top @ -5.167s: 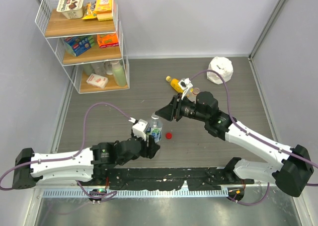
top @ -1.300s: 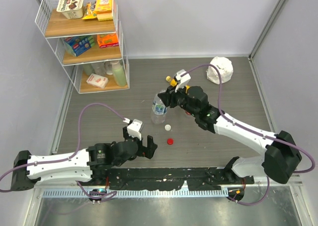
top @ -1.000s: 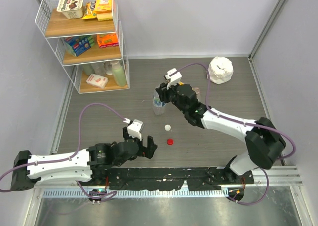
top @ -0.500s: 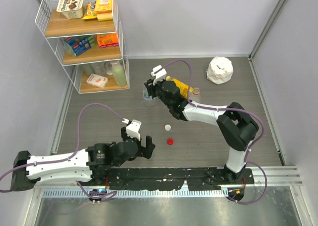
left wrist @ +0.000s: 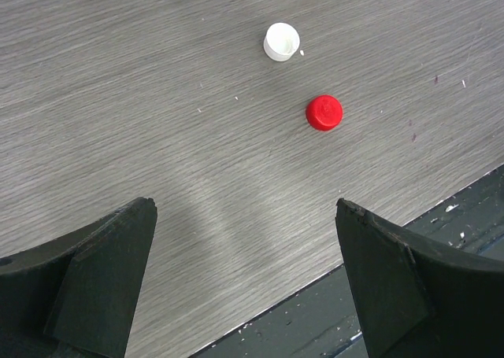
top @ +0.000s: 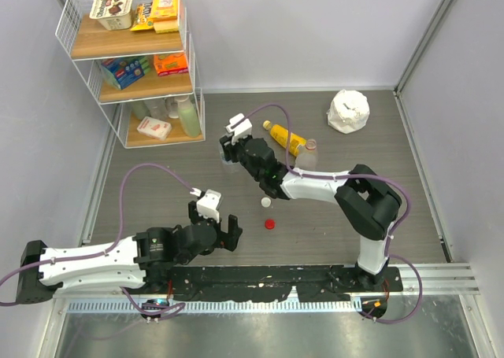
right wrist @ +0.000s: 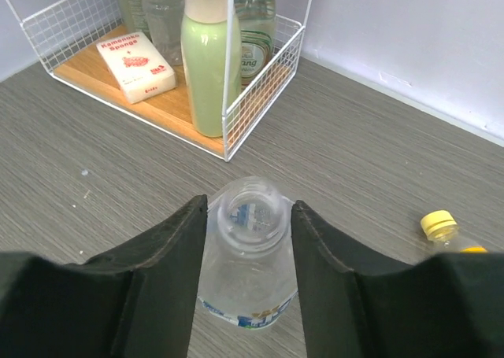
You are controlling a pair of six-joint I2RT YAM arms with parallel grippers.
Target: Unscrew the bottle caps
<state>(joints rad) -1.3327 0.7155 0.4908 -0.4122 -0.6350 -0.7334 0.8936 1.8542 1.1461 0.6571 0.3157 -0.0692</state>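
By the table's [top: 157,177] near edge the left arm lies low, its left fingers [left wrist: 102,271] wide apart over grey wood grain. Just beyond lie the red cap [left wrist: 324,112] and the white cap [left wrist: 281,41], apart. Farther, the outstretched right arm's right fingers [right wrist: 157,271] hug the open clear bottle [right wrist: 249,240], which stands upright before the wire shelf [right wrist: 260,90] in the far left corner. The yellow bottle [top: 285,138] lies capped nearby.

"Kamenoko Sponge" on shelf packet [right wrist: 135,65]

We see a wood-grain desk [top: 157,169], a white cap [top: 266,203] just beside a red cap [top: 269,223] near its middle, a yellow-capped orange bottle [top: 285,138] on its side behind them, an uncapped clear bottle [right wrist: 250,248] upright near the wire rack [top: 135,138], a white bundle [top: 349,111] far right.
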